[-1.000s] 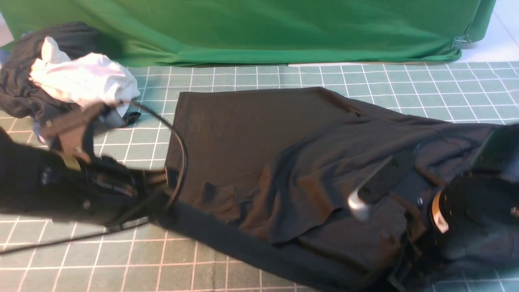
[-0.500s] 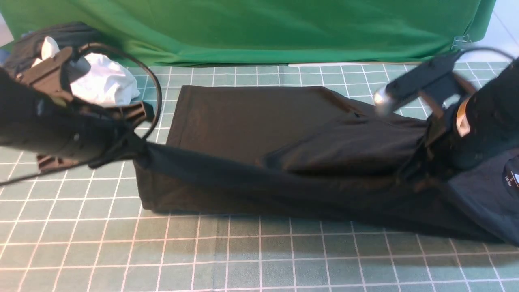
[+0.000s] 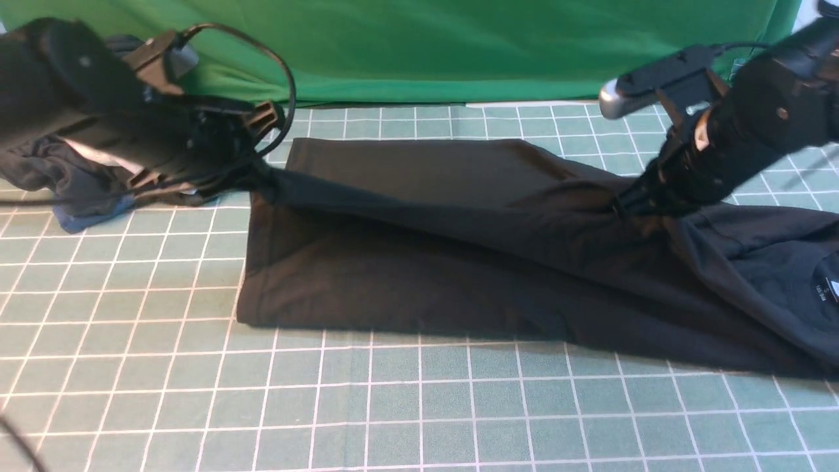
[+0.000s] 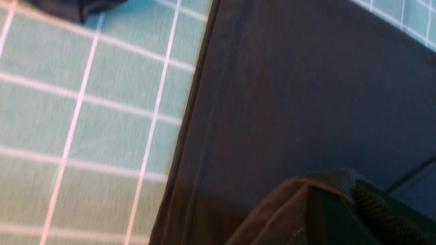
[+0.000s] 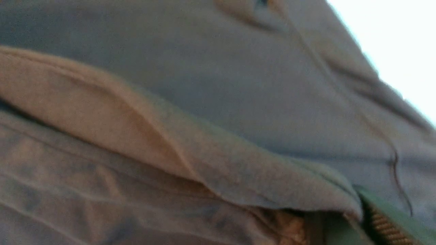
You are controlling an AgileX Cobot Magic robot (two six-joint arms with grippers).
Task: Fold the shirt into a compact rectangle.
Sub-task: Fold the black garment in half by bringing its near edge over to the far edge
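The black shirt (image 3: 419,262) lies lengthwise across the grid mat, its near long side lifted and carried over toward the far side. My left gripper (image 3: 259,174) is shut on the hem corner at the far left. My right gripper (image 3: 626,203) is shut on the cloth near the shoulder, at the right. The collar with its white neck label (image 3: 822,288) shows at the right edge. In the left wrist view the hem fabric (image 4: 306,190) is pinched in the jaws above the flat shirt (image 4: 306,85). The right wrist view shows a fold of cloth (image 5: 238,177) clamped at the fingers. The chest logo is hidden.
A heap of dark and blue clothes (image 3: 72,196) lies at the far left, partly behind my left arm. The green backdrop cloth (image 3: 426,46) hangs along the far edge of the mat (image 3: 419,406).
Both arms have moved level from the near edge toward the far side, carrying the shirt's near long edge over the body. The collar has come into view at the right.
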